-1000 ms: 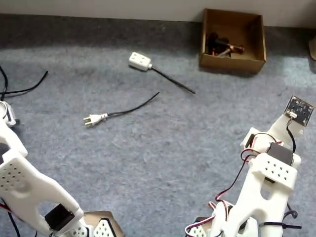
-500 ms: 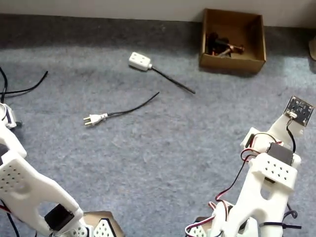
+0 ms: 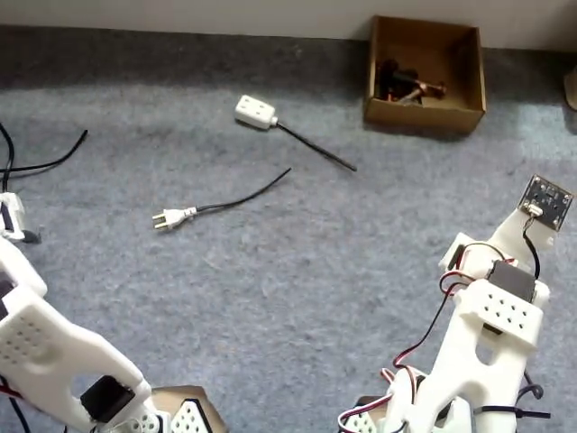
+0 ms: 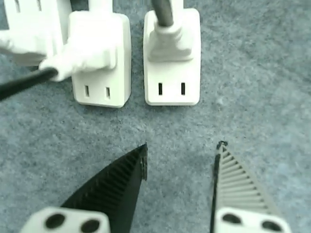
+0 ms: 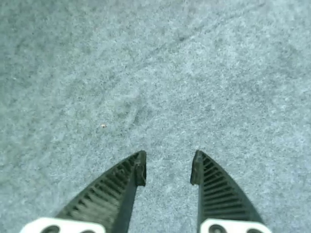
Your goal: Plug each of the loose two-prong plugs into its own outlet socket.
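Observation:
A loose two-prong plug (image 3: 171, 217) with a short black cable lies on the grey carpet left of the middle. Farther back sits a white outlet socket (image 3: 255, 112) with its own black cable. My left gripper (image 4: 182, 145) is open and holds nothing, just short of two white outlet blocks (image 4: 172, 73) (image 4: 99, 68) lying side by side. Each block has a white plug seated in it and a pair of free slots facing the fingers. A third white block (image 4: 29, 29) lies beside them. My right gripper (image 5: 167, 167) is open over bare carpet.
A cardboard box (image 3: 424, 77) with small parts stands at the back right. Black cables (image 3: 45, 164) trail at the left edge. The left arm (image 3: 54, 352) fills the near left corner and the right arm (image 3: 491, 316) the near right.
The left arm has drawn back slightly toward the near left edge. The right arm, the loose plug and the outlet socket have not moved.

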`<action>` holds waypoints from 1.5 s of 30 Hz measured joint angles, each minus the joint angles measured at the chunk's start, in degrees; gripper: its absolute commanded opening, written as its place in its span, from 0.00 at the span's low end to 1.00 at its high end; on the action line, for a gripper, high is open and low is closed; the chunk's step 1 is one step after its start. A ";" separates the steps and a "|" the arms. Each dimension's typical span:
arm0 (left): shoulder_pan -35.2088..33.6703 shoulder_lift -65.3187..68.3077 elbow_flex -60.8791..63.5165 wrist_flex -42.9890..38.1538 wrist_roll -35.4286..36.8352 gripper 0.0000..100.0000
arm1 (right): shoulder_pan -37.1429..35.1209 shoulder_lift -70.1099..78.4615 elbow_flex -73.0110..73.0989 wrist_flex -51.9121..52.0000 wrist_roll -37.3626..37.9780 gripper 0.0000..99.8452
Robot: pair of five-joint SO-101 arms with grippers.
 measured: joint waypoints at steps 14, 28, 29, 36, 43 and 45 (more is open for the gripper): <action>8.18 -12.92 0.00 17.67 0.00 0.21 | 0.00 0.00 0.00 0.00 0.00 0.15; 23.21 -16.70 0.00 15.82 0.00 0.21 | 0.00 0.00 1.76 0.00 0.00 0.15; 24.70 -16.70 0.00 14.68 0.00 0.21 | 0.00 0.00 1.85 0.00 0.00 0.15; 35.69 -16.70 0.00 7.30 -3.25 0.22 | -2.29 0.00 2.90 0.00 0.00 0.15; 44.66 -16.70 0.00 3.08 -5.54 0.22 | -5.89 0.00 8.44 -5.71 0.00 0.15; 45.71 -16.70 0.00 -0.97 -5.54 0.22 | -5.98 0.00 9.49 -6.95 0.00 0.15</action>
